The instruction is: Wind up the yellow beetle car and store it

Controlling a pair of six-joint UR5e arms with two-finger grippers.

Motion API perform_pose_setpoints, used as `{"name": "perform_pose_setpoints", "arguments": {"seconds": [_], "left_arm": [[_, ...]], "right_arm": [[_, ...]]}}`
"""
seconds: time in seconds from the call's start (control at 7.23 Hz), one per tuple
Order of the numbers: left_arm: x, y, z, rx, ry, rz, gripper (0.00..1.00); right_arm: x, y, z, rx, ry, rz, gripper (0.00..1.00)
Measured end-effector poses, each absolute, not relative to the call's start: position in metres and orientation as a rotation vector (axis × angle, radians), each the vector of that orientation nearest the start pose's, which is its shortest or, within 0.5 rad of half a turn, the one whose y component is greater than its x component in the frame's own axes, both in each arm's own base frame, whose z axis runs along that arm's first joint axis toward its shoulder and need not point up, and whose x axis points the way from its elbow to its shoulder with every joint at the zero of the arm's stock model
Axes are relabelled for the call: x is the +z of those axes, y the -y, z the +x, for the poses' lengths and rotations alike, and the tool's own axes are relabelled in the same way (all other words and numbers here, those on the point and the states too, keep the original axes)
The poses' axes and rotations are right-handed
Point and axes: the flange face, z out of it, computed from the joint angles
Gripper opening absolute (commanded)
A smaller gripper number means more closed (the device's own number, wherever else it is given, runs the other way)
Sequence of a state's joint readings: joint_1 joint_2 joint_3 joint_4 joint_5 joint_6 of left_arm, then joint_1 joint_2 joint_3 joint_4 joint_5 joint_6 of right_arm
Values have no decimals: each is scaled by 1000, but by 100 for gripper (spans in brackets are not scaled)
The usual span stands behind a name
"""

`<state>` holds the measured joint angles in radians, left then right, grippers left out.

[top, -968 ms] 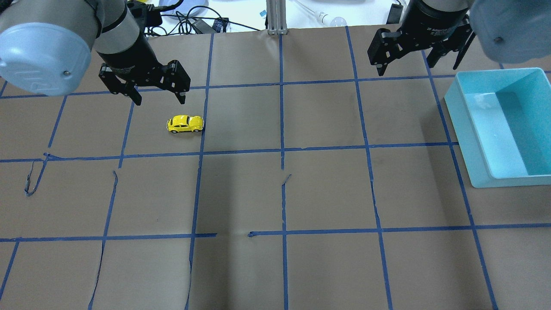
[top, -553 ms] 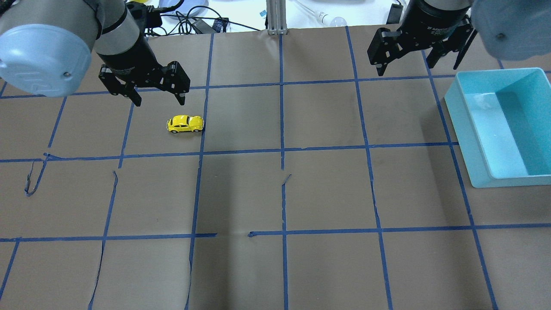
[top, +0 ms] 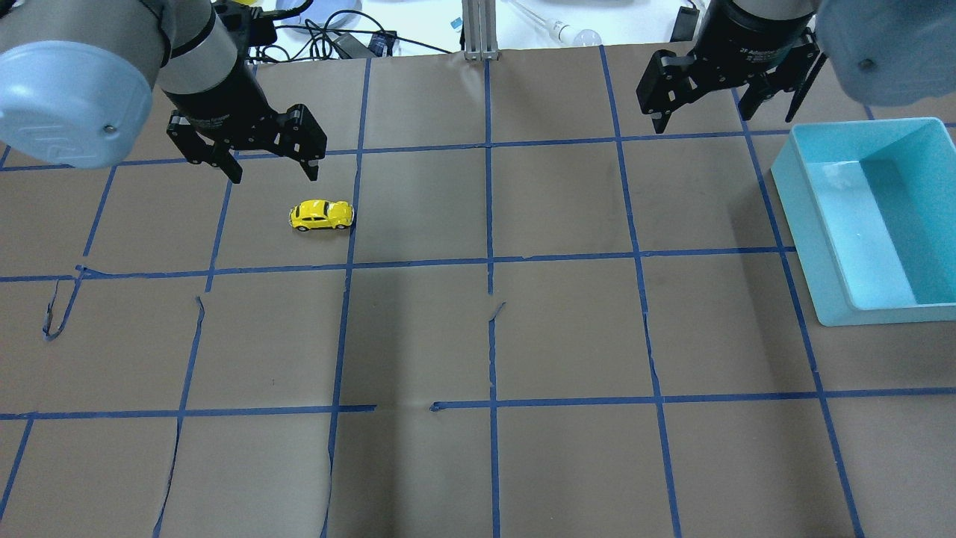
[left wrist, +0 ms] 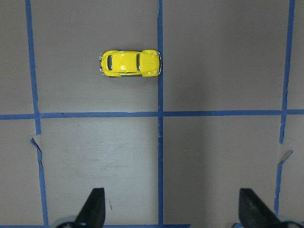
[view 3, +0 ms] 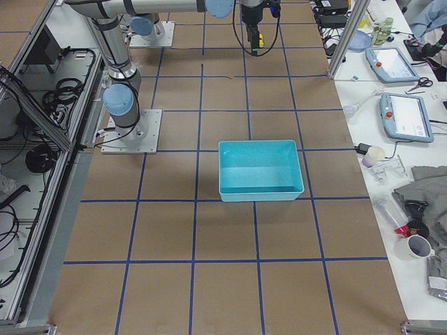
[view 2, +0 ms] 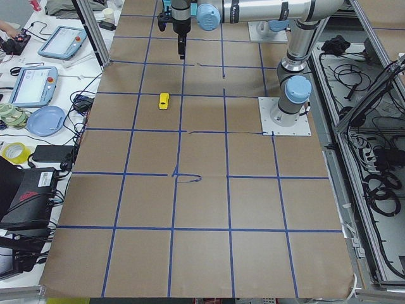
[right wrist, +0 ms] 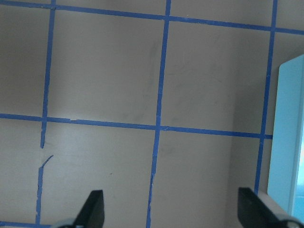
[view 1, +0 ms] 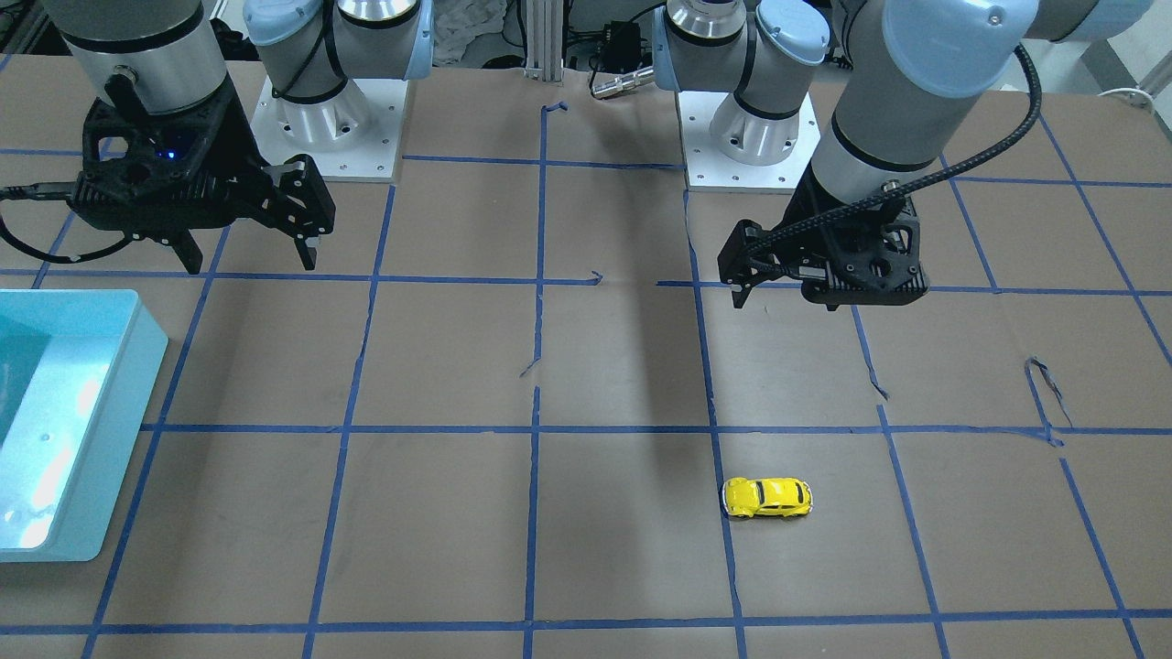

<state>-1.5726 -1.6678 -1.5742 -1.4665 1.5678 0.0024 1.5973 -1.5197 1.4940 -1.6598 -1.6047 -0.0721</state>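
Seen from overhead, the tiny yellow beetle-shaped toy car had not moved. It stood on its wheels on the brown paper, with one end over a blue tape line. Beyond it, at its 11 o'clock, my left gripper had only drifted slightly toward 9 o'clock, fingers spread and empty, so I judged that winding had not begun. The right gripper hung spread too. The car's long axis ran from 9 to 3 o'clock. Its longer bonnet seemed to face 3, though I was not certain.

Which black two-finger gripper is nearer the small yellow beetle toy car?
The left gripper, open close by the yellow beetle car; the right gripper hangs far off near the turquoise bin.
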Motion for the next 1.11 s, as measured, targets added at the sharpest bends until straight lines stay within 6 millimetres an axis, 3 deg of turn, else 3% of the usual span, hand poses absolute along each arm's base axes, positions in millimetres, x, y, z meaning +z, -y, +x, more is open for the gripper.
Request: {"name": "perform_pose_setpoints", "arguments": {"seconds": [0.55, 1.11], "left_arm": [[444, 527, -134, 11, -3144, 3, 100], [445, 526, -133, 8, -3142, 2, 100]], "right_arm": [[510, 521, 144, -181, -3169, -148, 100], [507, 520, 144, -183, -3161, 42, 100]]}}
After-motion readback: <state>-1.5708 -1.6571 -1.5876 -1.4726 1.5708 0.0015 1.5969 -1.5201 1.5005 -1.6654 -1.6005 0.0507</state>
